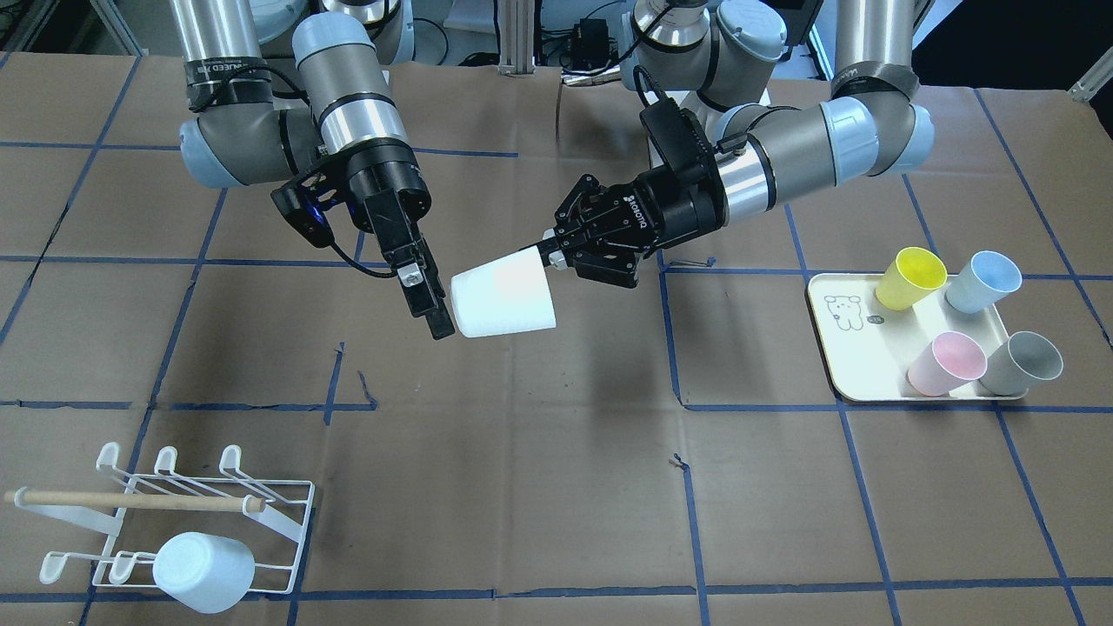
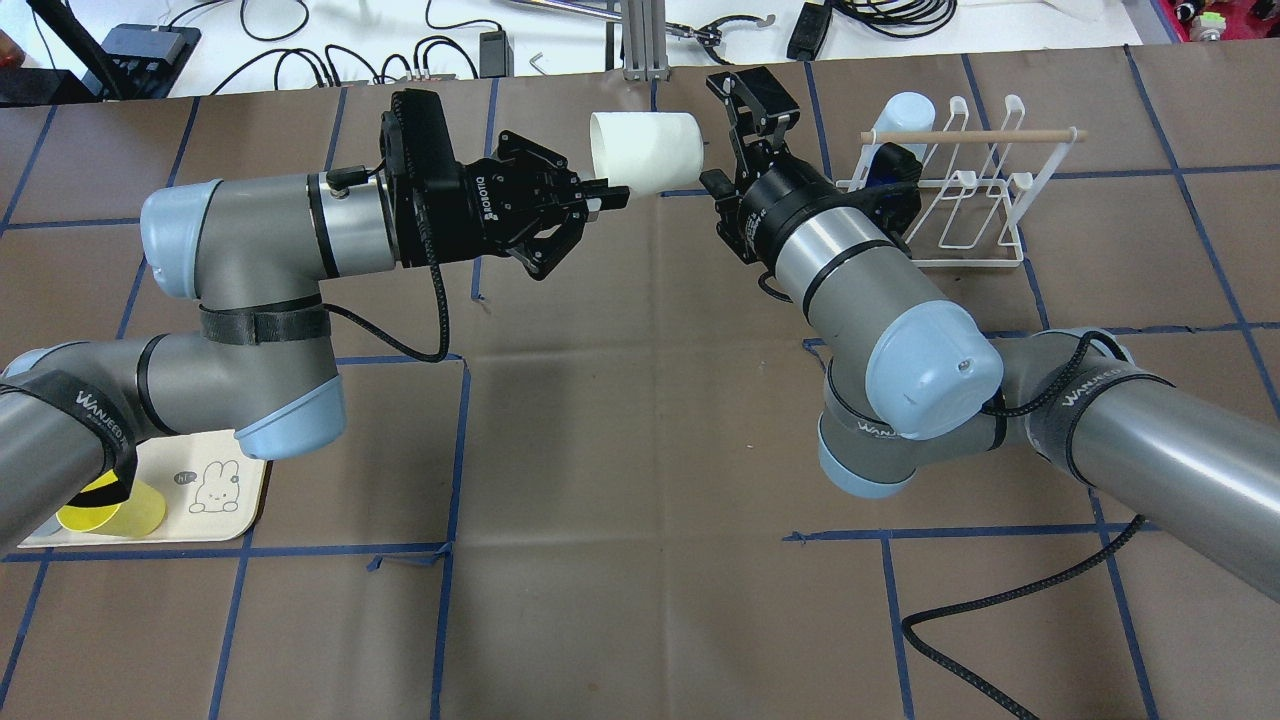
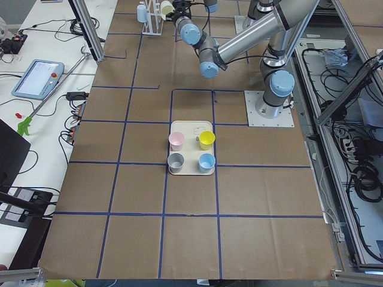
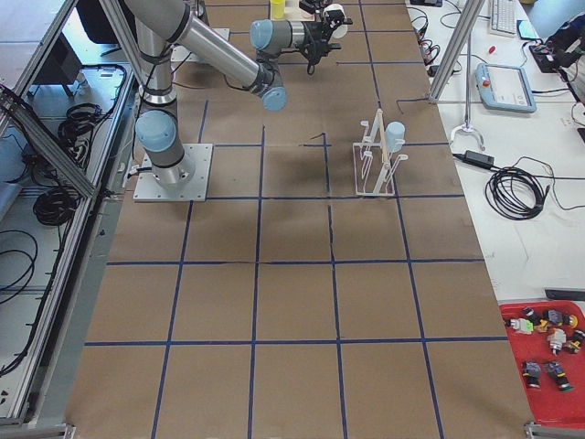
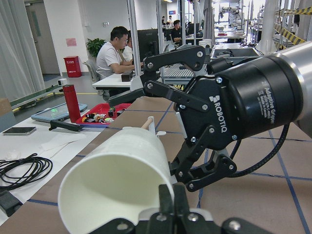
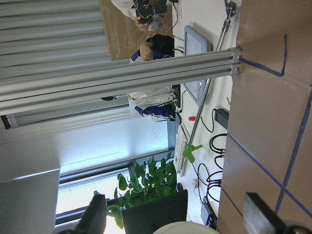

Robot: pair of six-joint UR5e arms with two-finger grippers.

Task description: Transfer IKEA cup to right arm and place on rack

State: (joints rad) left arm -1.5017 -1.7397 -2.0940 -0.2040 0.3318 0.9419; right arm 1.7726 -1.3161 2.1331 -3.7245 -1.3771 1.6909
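Note:
The white IKEA cup [image 1: 504, 300] hangs on its side above the table, mouth toward the left arm. My left gripper [image 1: 548, 252] is shut on the cup's rim [image 5: 161, 187], one finger inside and one outside. The right arm [image 2: 860, 290] reaches in from the opposite side. Its gripper [image 2: 735, 145] is open, with the fingers [image 6: 258, 219] spread wide on either side of the cup's base [image 6: 185, 228]. The white wire rack [image 1: 261, 500] with its wooden dowel [image 2: 965, 135] stands on the table on the right arm's side.
A pale blue cup [image 1: 204, 569] sits upside down on the rack's prongs. On the left arm's side, a cream tray [image 1: 848, 348] holds yellow [image 1: 909, 278], blue [image 1: 983, 280], pink [image 1: 946, 363] and grey [image 1: 1022, 363] cups. Cables lie beyond the table's far edge [image 2: 300, 40].

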